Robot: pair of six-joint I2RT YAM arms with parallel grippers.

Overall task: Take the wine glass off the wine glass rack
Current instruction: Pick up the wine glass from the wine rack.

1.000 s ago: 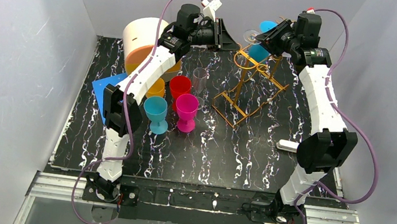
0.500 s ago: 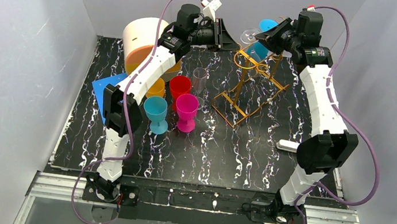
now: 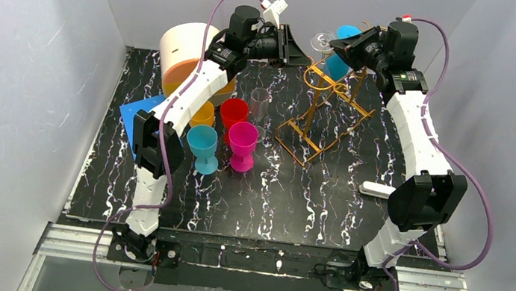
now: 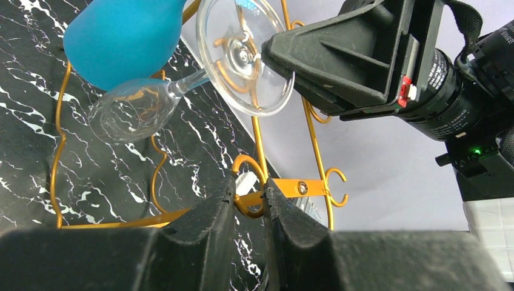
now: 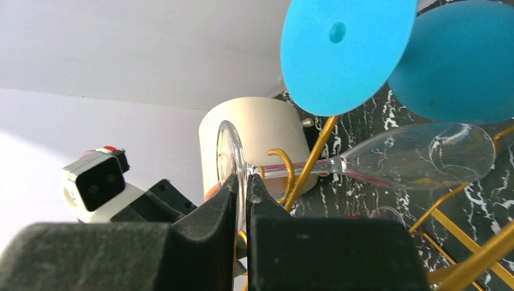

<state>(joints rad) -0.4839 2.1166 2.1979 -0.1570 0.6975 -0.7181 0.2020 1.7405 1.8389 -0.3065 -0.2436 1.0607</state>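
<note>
The golden-orange wire wine glass rack [image 3: 325, 117] stands at the back middle of the table. My left gripper [image 4: 250, 195] is shut on a curled scroll end of its top rail [image 4: 254, 200]. My right gripper [image 5: 242, 185] is shut on the round foot of a clear wine glass [image 5: 418, 159]. The glass lies tilted at the rack's top, its foot [image 4: 242, 54] toward the right gripper and its bowl [image 4: 130, 109] lower. In the top view the glass foot [image 3: 323, 43] shows between the two grippers. A blue wine glass [image 5: 448, 60] hangs on the rack beside it.
Red [image 3: 234, 112], magenta [image 3: 242, 143], teal [image 3: 203, 146] and orange [image 3: 203, 114] goblets and a clear glass [image 3: 260, 103] stand left of the rack. A cream cylinder [image 3: 186, 49] sits at the back left, a blue sheet [image 3: 135, 114] at left, a white object [image 3: 373, 190] at right.
My right gripper has moved slightly up and back with the clear glass, and the glass foot has risen a little. My left gripper has stayed on the rack.
</note>
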